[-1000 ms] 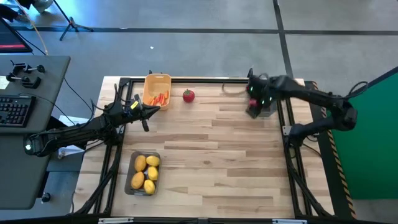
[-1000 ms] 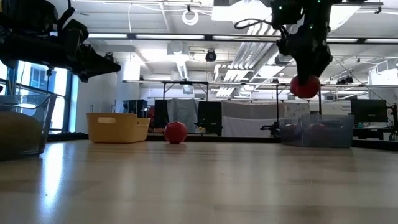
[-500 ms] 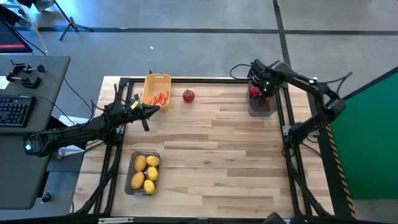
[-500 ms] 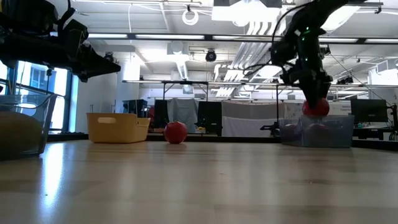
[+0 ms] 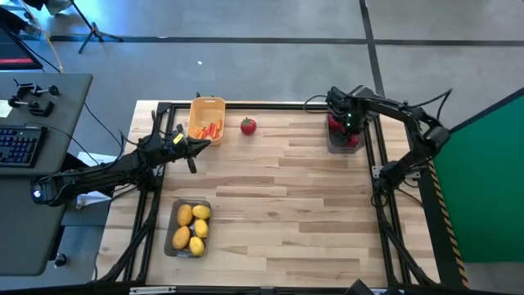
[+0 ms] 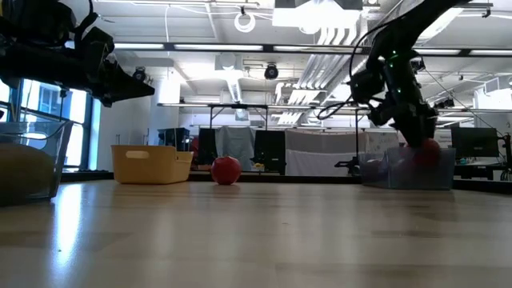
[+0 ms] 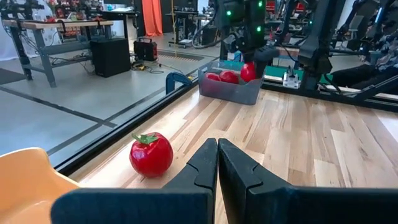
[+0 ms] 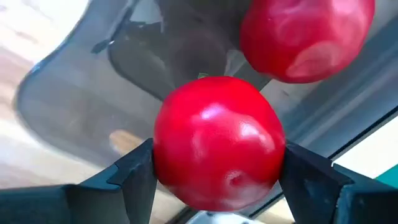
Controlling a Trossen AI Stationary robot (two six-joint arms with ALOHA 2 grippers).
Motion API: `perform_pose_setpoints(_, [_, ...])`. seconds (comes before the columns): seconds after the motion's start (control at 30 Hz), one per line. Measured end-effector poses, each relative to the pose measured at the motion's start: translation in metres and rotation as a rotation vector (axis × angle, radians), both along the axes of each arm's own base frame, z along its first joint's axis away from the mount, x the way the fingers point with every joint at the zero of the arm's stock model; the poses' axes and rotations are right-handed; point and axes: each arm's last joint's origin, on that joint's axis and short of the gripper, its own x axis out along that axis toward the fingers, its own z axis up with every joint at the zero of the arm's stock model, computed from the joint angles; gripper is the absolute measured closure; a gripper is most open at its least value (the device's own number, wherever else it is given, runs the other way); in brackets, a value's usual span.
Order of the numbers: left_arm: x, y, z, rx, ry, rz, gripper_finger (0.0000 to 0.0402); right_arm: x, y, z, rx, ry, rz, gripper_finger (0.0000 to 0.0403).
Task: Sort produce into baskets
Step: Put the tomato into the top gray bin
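**Over the grey tray, a red fruit waits for release**

In the far right corner, the red fruit [image 8: 217, 140] sits clamped between the right gripper [image 5: 347, 123]'s wide-set fingers, low inside the grey tray [image 5: 345, 145] beside another red fruit [image 8: 308, 34]. Best to let go low, clear of the wall. One stray red fruit [image 5: 248, 125] lies near the yellow basket [image 5: 206, 118]; the left gripper [image 5: 185, 149] waits closed, empty. Lemons [image 5: 191, 228] fill the near tray.

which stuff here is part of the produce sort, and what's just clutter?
Job:
- red fruit held in the right gripper over the grey tray
- loose red fruit on the table
- yellow basket with carrot pieces
- grey tray of lemons
- left gripper, fingers shut, waiting by the yellow basket

Clutter:
- keyboard on the side desk
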Motion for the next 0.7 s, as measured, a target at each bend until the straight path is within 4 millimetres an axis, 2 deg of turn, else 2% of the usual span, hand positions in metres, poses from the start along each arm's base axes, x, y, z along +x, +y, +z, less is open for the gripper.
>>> perform_pose_setpoints(0.2, [0.0,0.0,0.0,0.001,-0.002,0.0,0.0401,-0.007,-0.004,-0.012,-0.041,0.011,-0.065,0.0139])
perform_pose_setpoints(0.47, [0.0,0.0,0.0,0.001,-0.002,0.0,0.0401,-0.017,-0.013,-0.014,-0.057,0.003,-0.136,0.0138])
perform_pose_setpoints(0.7, [0.0,0.0,0.0,-0.002,0.004,-0.001,0.0401,-0.02,-0.015,-0.014,-0.075,0.015,-0.176,0.0105])
